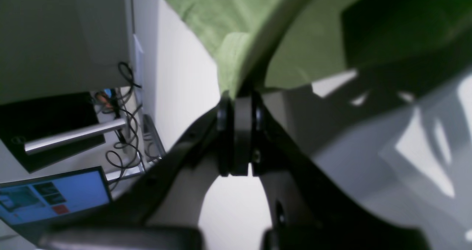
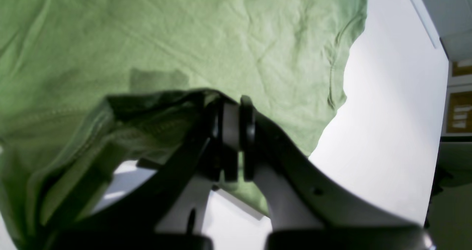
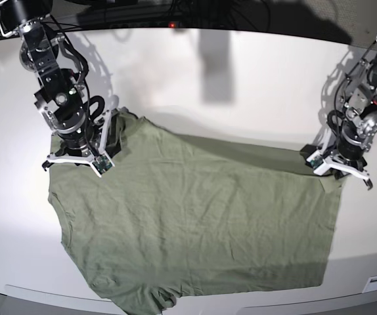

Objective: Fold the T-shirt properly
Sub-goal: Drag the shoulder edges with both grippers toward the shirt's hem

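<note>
The sage-green T-shirt [image 3: 195, 216] lies spread and wrinkled over the white table, its lower edge reaching the table's front edge. My right gripper [image 3: 110, 128], on the left of the base view, is shut on the shirt's far left corner. In the right wrist view the fingers [image 2: 230, 132] pinch a bunched fold of the T-shirt [image 2: 184, 32]. My left gripper [image 3: 313, 157], on the right of the base view, is shut on the far right corner. In its wrist view the closed gripper [image 1: 239, 106] holds an edge of the T-shirt [image 1: 206, 14], lifted a little off the table.
The white table [image 3: 241, 79] extends bare behind the shirt. Beyond the table's side, the left wrist view shows a monitor [image 1: 51, 198], loose cables [image 1: 127, 132] and a metal bar [image 1: 73, 135]. Shelving [image 2: 459, 110] stands past the table edge in the right wrist view.
</note>
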Tool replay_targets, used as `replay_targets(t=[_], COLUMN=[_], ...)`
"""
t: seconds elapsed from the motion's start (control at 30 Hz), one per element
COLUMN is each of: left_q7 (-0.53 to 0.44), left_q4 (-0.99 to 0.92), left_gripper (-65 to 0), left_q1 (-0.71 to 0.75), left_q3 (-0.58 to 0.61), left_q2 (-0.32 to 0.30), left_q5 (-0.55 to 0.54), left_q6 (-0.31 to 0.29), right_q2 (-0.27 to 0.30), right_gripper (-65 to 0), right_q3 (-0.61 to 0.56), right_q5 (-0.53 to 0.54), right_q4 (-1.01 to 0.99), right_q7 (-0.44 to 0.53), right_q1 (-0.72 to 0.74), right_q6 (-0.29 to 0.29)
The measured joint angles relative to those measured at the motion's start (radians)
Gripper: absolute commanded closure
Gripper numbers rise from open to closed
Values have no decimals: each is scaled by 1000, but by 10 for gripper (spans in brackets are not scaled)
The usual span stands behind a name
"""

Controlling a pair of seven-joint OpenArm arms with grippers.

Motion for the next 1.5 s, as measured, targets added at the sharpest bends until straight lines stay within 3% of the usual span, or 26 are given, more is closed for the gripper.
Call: replay_targets(t=[0.2,0.37,0.57,0.73,0.9,1.27,1.37,1.5], left_q7=[-14,-14,-18,-21,-23,-200,-201,-201], left_q4=[0,0,-15,-80,-194,-407,-462,-484], left_gripper=[0,0,0,0,0,0,0,0], left_q1=[-28,-44,-96,-173,-242,-278,-288,-327], left_q3=[0,0,0,0,0,0,0,0], left_q2=[-15,-13,-12,0,40,187,221,225], left_q5=[-68,-71,-164,-199,-224,-212,-211,-209], left_q6=[-24,-30,-30,-29,-29,-26,34,50], right_q2=[-23,-78,-122,-133,-130,-134,-136,-153], right_gripper=[0,0,0,0,0,0,0,0], right_q3=[0,-1,0,0,0,0,0,0], right_q5=[-2,7,1,2,2,2,1,-2], right_q4=[-8,-116,-296,-349,-415,-547,-635,-746], right_q7=[-22,-18,-10,-4,-3,82,102,108], right_q1=[59,152,296,396,459,508,529,584], right_q6=[-47,-38,-44,-45,-44,-41,-41,-41])
